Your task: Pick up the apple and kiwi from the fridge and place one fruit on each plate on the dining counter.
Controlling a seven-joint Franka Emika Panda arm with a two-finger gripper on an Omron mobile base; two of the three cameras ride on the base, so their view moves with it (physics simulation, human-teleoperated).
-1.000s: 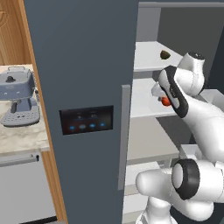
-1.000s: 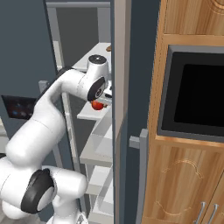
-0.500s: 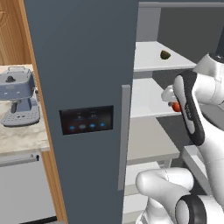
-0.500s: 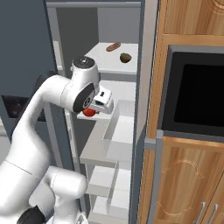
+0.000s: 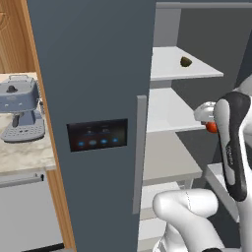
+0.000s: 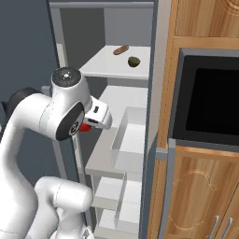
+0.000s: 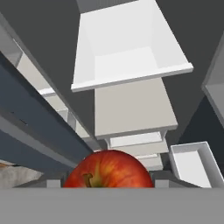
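Since a second ago the arm is swinging back out of the fridge (image 5: 98,74), the gripper (image 6: 88,125) carrying the apple (image 7: 108,169) clamped between its jaws. It looks light, rigid and smooth (slippery, I judge), best squeezed across its widest middle.

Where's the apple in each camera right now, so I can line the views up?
Left base view: apple at right, peeking beside the arm.
Right base view: apple left of centre, under the wrist.
Hand view: apple bottom centre.
Shared landmark: kiwi on the top shelf.
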